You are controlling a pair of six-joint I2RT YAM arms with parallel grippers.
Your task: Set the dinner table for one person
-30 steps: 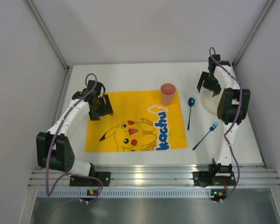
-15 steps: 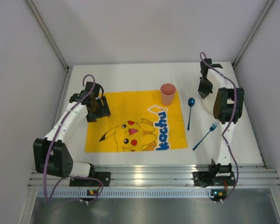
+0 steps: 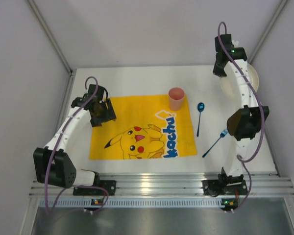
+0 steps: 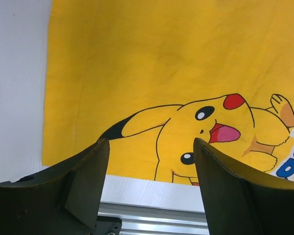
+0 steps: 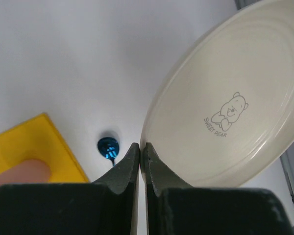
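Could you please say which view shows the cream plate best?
The right wrist view: the plate fills it, its bear print legible, rim pinched in the right tool. The top external view shows slivers behind the right arm; the left wrist view shows none.

The mat [image 3: 142, 127] lies on the dinner table [image 3: 137, 81]. The cup [image 3: 176, 98] stands on its two o'clock corner. The spoon [image 3: 199, 117] lies at three o'clock, the fork [image 3: 215, 142] at the spoon's five, the plate [image 3: 252, 77] at its two.

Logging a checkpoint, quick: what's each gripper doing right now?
Left gripper: open, holding nothing.
Right gripper: shut on the rim of the plate.
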